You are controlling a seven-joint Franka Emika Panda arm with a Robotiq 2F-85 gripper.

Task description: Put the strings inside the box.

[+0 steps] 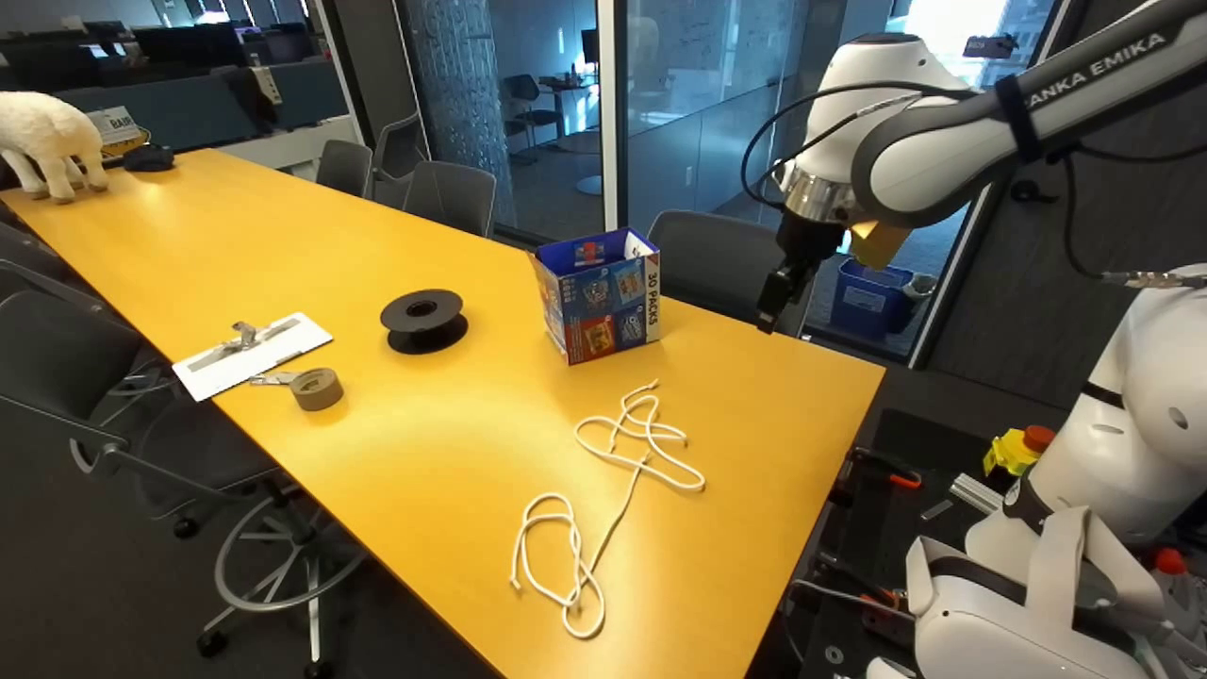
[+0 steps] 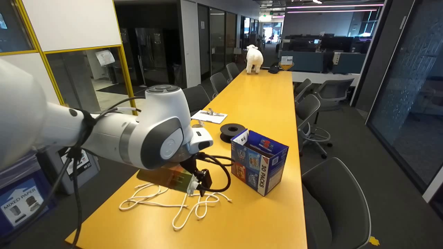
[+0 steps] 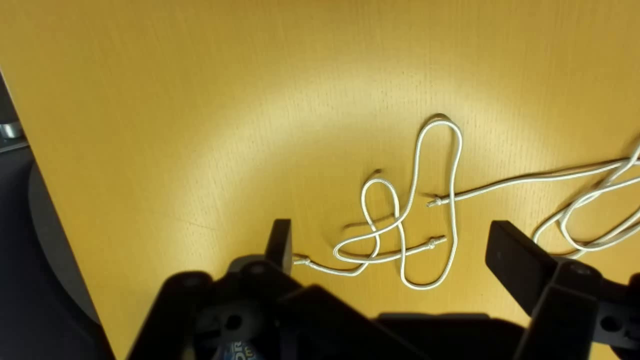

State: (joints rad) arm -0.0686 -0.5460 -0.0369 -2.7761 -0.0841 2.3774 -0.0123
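Currently string one lies loose on the yellow table, looping over itself, near the box but outside and apart from it. String two, same pale cord, sits farther from the box in its own tangle; one knotted end reaches across and crosses a strand of string one. Which runs on top: cannot tell. Box upright, open end up, blue with printed panels, "30 PACKS" lettered down one side. Gripper hangs above the tabletop, jaws spread well apart. Wrist view: string one shows between them, down on the wood, one end partly hidden behind a jaw. Farther along the table: black spool, roll of brown tape, flat white board. White animal figure stands toward the far end in both exterior views. Grey chairs line both long sides.
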